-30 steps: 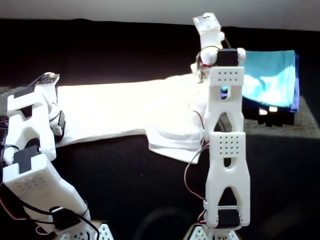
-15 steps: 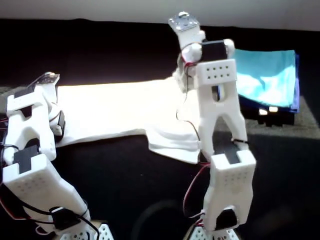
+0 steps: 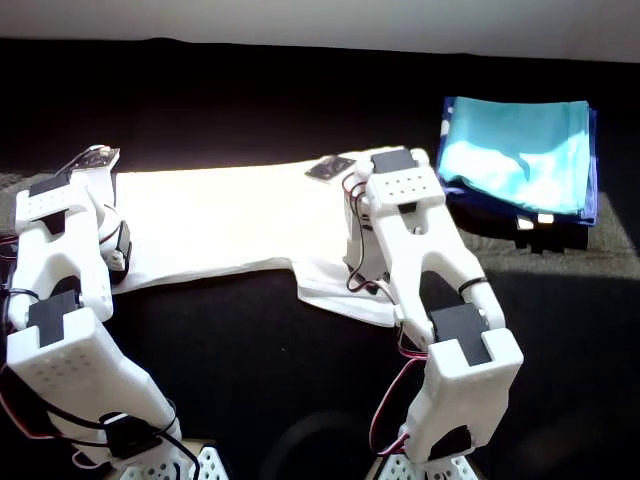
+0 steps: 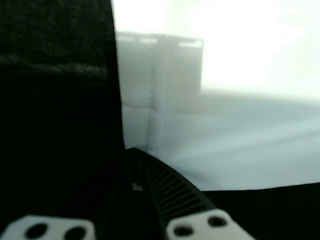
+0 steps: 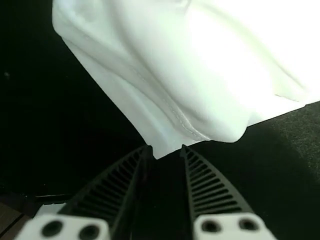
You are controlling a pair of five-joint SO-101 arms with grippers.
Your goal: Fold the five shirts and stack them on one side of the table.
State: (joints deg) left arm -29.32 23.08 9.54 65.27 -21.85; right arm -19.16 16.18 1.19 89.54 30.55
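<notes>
A white shirt (image 3: 230, 220) lies spread across the dark table, reaching from the left arm to the right arm (image 3: 405, 200). In the left wrist view my left gripper (image 4: 132, 150) has its fingers together at the hemmed edge of the shirt (image 4: 225, 100), at its left end. My right gripper (image 5: 165, 149) hangs over the shirt's right end with a narrow gap between its fingers. A corner of the rumpled cloth (image 5: 200, 65) sits right at their tips.
A stack of folded shirts stands at the back right, a turquoise one (image 3: 520, 155) on top of dark blue ones (image 3: 590, 200). The table is covered in black cloth (image 3: 250, 380). A pale wall (image 3: 300, 20) runs along the far edge.
The right arm has pulled back from its stretch toward the far side and bent down over the shirt's right end, uncovering the folded stack. The left arm has kept still.
</notes>
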